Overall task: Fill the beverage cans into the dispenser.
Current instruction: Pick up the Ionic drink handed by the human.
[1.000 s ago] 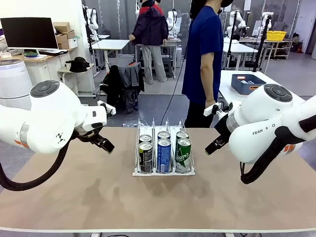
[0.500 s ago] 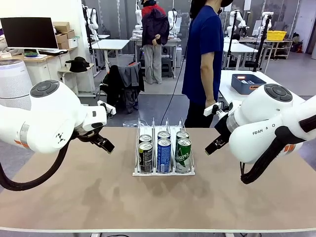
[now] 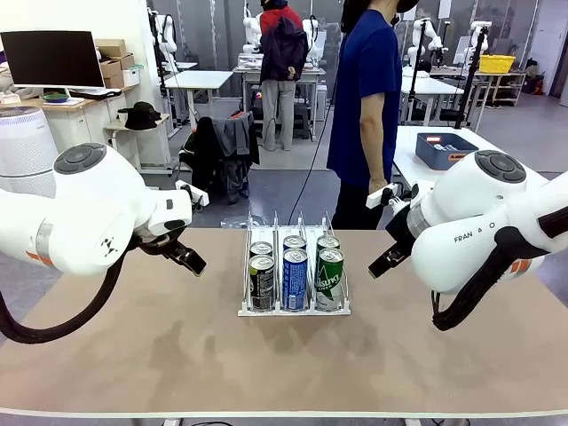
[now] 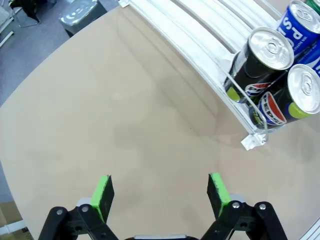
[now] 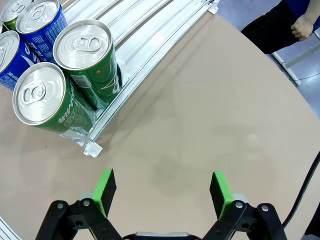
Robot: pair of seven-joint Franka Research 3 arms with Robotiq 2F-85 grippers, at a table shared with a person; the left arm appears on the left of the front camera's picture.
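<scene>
reading labels first: the two black-and-yellow cans point(image 4: 260, 65) carry the red-white-blue pepsi globe, clear on my left wrist cam. the blue cans point(image 3: 295, 279) next to them show white block letters, and "ps" is all i can make out. the green cans point(image 5: 40, 95) have white lettering up the side, too slanted for me to read. the right arm's white shell reads "fran", then a black cable crosses the rest

count: 6 cans total, i.e. 2 black-and-yellow, 2 blue, 2 green. all stand upright, silver tops up, in the dispenser point(image 3: 294, 313), which sits mid table point(image 3: 133, 355). it has 3 lanes w/ 2 cans per lane, one behind the other, packed at the near end. black-and-yellow are in the robot's left lane, blue in the centre, green in the right. the far stretch of each lane is bare rail

left gripper point(image 4: 161, 192): jaws spread wide, green pads point(image 4: 103, 192) well apart, nothing between them, bare tabletop underneath. it hangs off the dispenser's left side near the front corner, not touching

right gripper point(image 5: 162, 192): same story — jaws fully apart, holding nothing, over bare table off the right front corner, near the green cans

a person point(image 3: 366, 98) in a dark blue top stands at the far edge behind the dispenser, one hand point(image 5: 302, 25) curled at their side
</scene>
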